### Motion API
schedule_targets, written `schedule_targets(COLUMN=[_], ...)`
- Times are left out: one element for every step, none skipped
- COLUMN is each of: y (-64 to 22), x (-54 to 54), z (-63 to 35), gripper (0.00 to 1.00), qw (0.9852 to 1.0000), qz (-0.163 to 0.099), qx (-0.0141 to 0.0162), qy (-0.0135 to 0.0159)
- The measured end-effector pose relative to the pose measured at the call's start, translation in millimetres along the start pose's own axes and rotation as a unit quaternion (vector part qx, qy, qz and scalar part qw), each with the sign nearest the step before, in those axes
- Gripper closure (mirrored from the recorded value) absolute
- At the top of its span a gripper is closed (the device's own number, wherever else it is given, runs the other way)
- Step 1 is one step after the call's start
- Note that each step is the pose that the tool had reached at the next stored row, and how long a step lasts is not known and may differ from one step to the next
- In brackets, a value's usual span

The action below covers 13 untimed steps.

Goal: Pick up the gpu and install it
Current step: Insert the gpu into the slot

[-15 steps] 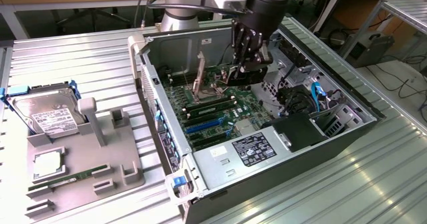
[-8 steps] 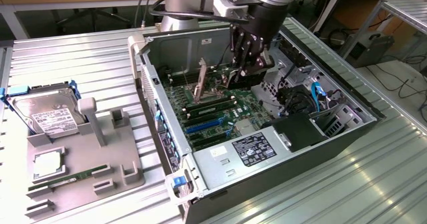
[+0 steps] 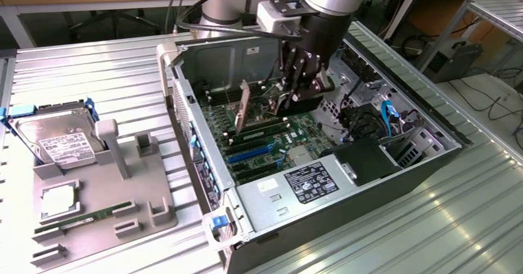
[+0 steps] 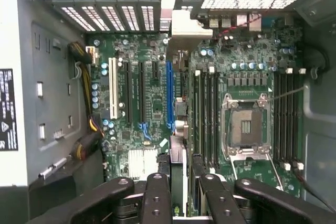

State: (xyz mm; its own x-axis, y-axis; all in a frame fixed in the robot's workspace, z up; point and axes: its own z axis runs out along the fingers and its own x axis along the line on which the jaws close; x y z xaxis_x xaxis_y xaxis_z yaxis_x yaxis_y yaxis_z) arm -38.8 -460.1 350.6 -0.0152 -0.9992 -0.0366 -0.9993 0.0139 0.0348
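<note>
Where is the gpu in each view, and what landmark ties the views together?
Exterior view: gpu upright inside the case, at the exterior view's left of the claw.
Wrist view: gpu edge-on in the claw.
Shared landmark: the CPU socket.

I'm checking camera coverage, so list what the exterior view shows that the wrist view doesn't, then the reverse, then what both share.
Exterior view alone: the hard drive in its grey holder, a green memory stick, and the metal table.
Wrist view alone: the open CPU socket seen straight on and the white slot.
Both: the gripper holding the gpu edge-on over the motherboard.
</note>
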Motion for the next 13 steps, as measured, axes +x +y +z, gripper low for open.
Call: schedule_targets(y=[3.5,6.5,11.0,16.5,20.8,24.5,27.1,32.0,33.5,34.2,35.0,36.6,38.1], x=[1.3,2.3,3.7,5.3,6.9,8.5,9.7,12.0,12.6,12.8,13.0,13.1,13.3], z=[1.2,2.3,4.0,6.1,8.0,9.7,11.0,14.2,16.5,18.5,21.8,26.2,29.5], gripper=[0.74,0.74,0.74,0.74,0.74,0.74,0.74,0.74,0.74,0.74,0.74,0.74,0.74], qw=[1.0000,1.0000,1.0000,1.0000,1.0000,1.0000,1.0000,1.0000,1.0000,1.0000,1.0000,1.0000,1.0000], qz=[0.000,0.000,0.000,0.000,0.000,0.000,0.000,0.000,0.000,0.000,0.000,0.000,0.000], qx=[0.0001,0.0002,0.0003,0.0004,0.0005,0.0004,0.0004,0.0005,0.0005,0.0005,0.0005,0.0004,0.0004], qy=[0.0001,0.0000,0.0000,0.0000,0.0000,0.0000,0.0000,-0.0001,-0.0001,0.0000,0.0000,0.0001,0.0000])
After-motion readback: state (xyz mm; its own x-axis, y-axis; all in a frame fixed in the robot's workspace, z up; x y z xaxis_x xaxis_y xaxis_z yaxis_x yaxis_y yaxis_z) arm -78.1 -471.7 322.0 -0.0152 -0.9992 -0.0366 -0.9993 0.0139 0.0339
